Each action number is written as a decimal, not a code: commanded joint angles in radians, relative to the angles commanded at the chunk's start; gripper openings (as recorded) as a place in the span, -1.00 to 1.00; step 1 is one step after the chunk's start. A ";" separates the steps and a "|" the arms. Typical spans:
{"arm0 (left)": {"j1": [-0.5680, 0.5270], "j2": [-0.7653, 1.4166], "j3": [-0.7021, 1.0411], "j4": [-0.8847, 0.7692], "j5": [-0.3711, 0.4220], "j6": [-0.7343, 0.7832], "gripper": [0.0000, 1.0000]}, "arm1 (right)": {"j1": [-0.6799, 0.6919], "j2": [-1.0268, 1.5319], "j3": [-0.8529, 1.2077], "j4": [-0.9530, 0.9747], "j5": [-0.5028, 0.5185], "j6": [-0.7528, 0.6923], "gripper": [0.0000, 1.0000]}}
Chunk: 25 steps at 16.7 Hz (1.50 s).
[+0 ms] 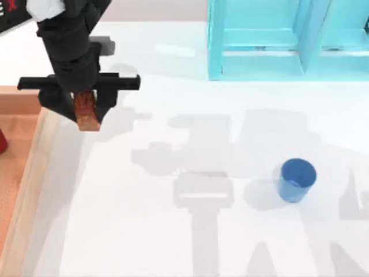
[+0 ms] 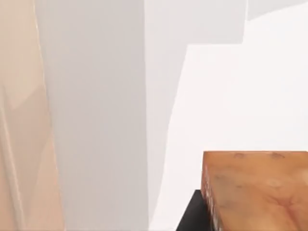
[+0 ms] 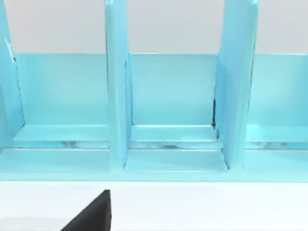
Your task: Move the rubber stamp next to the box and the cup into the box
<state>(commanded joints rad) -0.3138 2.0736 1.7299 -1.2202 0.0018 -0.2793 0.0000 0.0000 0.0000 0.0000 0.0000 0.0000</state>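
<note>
The rubber stamp [image 1: 86, 115], a reddish-brown block, is held upright in my left gripper [image 1: 85, 107], which is shut on it at the top view's upper left. It sits just right of the box's pale right rim [image 1: 36, 167], over the white table. In the left wrist view, the stamp's mottled orange face [image 2: 255, 192] is close up, with the box rim [image 2: 19, 120] off to one side. The blue cup [image 1: 297, 180] stands upright on the table at the right, far from the box. A black part of my right gripper [image 3: 91, 214] shows in the right wrist view, facing the shelf.
A turquoise shelf structure [image 1: 288, 37] stands at the back right, seen close in the right wrist view [image 3: 168, 96]. A small dark red object [image 1: 2, 141] lies inside the box at the left edge. Open white table lies between the box and the cup.
</note>
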 joint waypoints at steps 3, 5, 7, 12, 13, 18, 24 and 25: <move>0.002 0.011 -0.080 0.087 0.001 0.001 -1.00 | 0.000 0.000 0.000 0.000 0.000 0.000 1.00; 0.003 0.014 -0.089 0.096 0.001 0.001 -1.00 | 0.000 0.000 0.000 0.000 0.000 0.000 1.00; 0.003 0.014 -0.089 0.096 0.001 0.001 -1.00 | 0.000 0.000 0.000 0.000 0.000 0.000 1.00; 0.003 0.014 -0.089 0.096 0.001 0.001 -0.25 | 0.000 0.000 0.000 0.000 0.000 0.000 1.00; 0.003 0.014 -0.089 0.096 0.001 0.001 -0.10 | 0.000 0.000 0.000 0.000 0.000 0.000 1.00; 0.003 0.014 -0.089 0.096 0.001 0.001 0.66 | 0.000 0.000 0.000 0.000 0.000 0.000 1.00; 0.003 0.014 -0.089 0.096 0.001 0.001 1.00 | 0.000 0.000 0.000 0.000 0.000 0.000 1.00; 0.003 0.014 -0.089 0.096 0.001 0.001 1.00 | 0.000 0.000 0.000 0.000 0.000 0.000 1.00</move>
<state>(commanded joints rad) -0.3109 2.0878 1.6409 -1.1242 0.0025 -0.2782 0.0000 0.0000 0.0000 0.0000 0.0000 0.0000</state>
